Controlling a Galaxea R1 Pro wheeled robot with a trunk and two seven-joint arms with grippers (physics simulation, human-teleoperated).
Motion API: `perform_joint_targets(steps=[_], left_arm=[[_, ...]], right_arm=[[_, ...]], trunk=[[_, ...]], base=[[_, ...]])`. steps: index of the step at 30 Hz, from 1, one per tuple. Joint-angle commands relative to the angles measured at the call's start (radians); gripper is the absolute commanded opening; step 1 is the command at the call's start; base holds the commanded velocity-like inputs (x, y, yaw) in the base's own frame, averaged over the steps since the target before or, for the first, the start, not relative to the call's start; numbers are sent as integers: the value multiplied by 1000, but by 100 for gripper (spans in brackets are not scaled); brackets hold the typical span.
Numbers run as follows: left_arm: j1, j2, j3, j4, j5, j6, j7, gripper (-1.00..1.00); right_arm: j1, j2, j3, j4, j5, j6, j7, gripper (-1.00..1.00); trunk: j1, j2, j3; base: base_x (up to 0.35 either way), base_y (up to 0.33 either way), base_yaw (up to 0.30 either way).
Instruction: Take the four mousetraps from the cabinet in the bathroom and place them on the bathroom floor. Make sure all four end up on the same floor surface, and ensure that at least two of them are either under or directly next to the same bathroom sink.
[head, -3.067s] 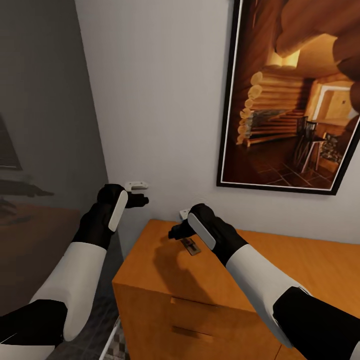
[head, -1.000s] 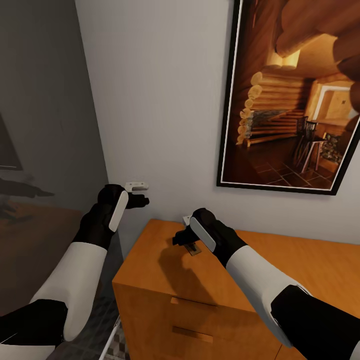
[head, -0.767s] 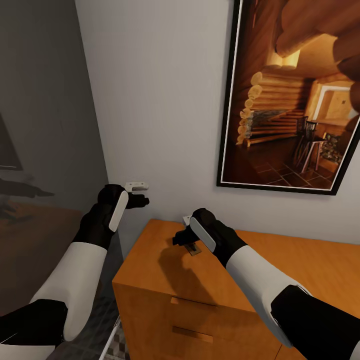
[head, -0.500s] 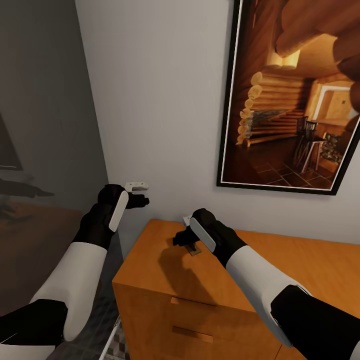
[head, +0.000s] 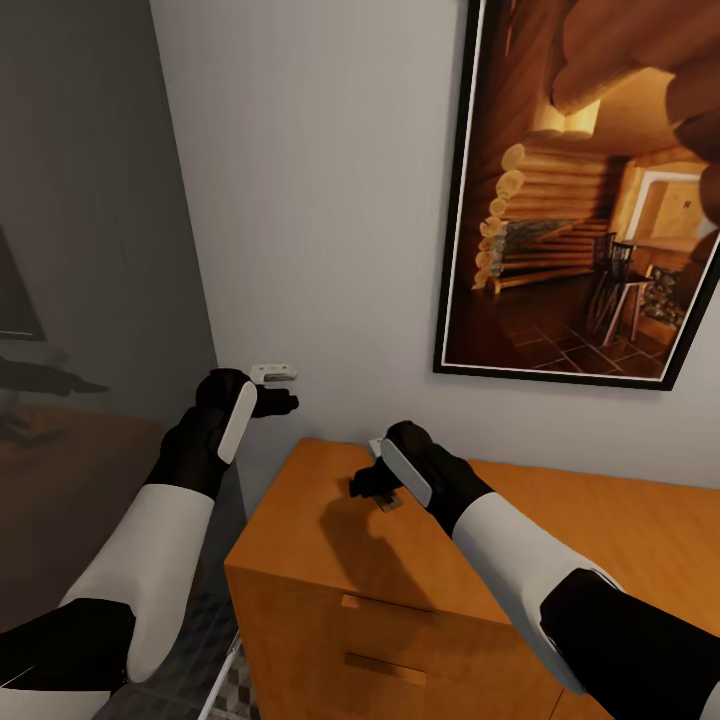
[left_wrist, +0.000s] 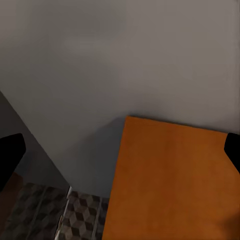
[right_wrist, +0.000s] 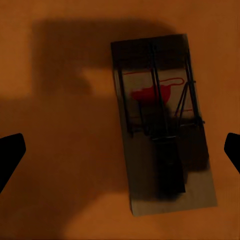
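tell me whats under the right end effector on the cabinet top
One mousetrap lies flat on the orange cabinet top, directly beneath the open right end effector. Its wire parts and a red mark show. In the head view, the end effector covers most of it.

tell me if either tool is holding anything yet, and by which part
Nothing is held. The right tool is open above the mousetrap on the cabinet; the left tool is open too.

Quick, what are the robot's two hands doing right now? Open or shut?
Left gripper: open, holding nothing, out past the cabinet.
Right gripper: open, holding nothing, fingertips spread over a mousetrap on the cabinet top.
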Motion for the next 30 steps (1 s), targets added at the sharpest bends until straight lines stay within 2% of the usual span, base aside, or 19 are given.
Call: perform_joint_targets(steps=[1,11,30], left_arm=[[-1,0,-1,-1,11,3,10,100],[-1,0,-1,-1,11,3,10,100],[-1,0,-1,-1,11,3,10,100]], right_arm=[[-1,-2,2,3,-9,2,-10,100],[-1,-13,2,13,9,2,-10,100],[-1,-15,2,34,14,2,-10,100]], trunk=[[0,-1,-1],[0,-1,-1],[0,-1,-1]], base=[[0,0,0],[0,0,0],[0,0,0]])
